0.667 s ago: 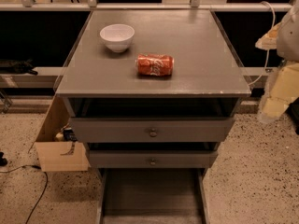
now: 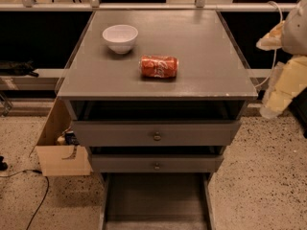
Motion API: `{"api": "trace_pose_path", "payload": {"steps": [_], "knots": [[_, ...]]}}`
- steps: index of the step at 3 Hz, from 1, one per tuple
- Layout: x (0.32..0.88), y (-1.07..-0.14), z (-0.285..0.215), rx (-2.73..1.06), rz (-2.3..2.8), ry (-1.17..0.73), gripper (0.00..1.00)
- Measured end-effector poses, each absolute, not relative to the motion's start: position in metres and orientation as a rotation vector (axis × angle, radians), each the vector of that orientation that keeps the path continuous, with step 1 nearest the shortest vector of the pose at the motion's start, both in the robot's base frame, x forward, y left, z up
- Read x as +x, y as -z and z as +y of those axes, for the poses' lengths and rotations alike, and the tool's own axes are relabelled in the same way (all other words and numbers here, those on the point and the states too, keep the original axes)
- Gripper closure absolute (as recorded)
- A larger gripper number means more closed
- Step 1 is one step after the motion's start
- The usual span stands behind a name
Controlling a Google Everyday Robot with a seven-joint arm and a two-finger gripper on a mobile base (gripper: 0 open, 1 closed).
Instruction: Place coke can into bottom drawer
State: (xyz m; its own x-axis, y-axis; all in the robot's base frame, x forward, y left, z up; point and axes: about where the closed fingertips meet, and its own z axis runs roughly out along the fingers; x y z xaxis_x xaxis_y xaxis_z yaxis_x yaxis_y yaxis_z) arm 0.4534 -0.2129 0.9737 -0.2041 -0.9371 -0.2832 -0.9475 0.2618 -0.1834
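Observation:
The coke can point(image 2: 159, 66) lies on its side on the grey cabinet top point(image 2: 201, 47), near the middle and a little toward the front. The bottom drawer point(image 2: 156, 200) is pulled out at the foot of the cabinet, and its flat grey floor is bare. My gripper point(image 2: 280, 83) hangs at the right edge of the view, beside the cabinet's right side. It is well to the right of the can, well above the level of the top, and holds nothing that I can see.
A white bowl point(image 2: 120, 37) stands on the top, behind and left of the can. Two upper drawers point(image 2: 156, 134) with round knobs are shut. A cardboard box point(image 2: 60, 150) and a cable point(image 2: 38, 195) are on the floor at the left.

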Motion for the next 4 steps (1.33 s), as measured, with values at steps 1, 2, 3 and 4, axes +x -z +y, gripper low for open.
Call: {"api": "trace_pose_path", "payload": {"steps": [1, 2, 3, 4], "knots": [[0.505, -0.970, -0.188, -1.724, 2.124, -0.242, 0.00], [0.556, -0.969, -0.155, -1.728, 2.026, -0.392, 0.00], [0.586, -0.970, -0.136, -1.719, 1.964, -0.466, 0.00], [0.612, -0.973, -0.121, -1.691, 1.912, -0.499, 0.00]]}}
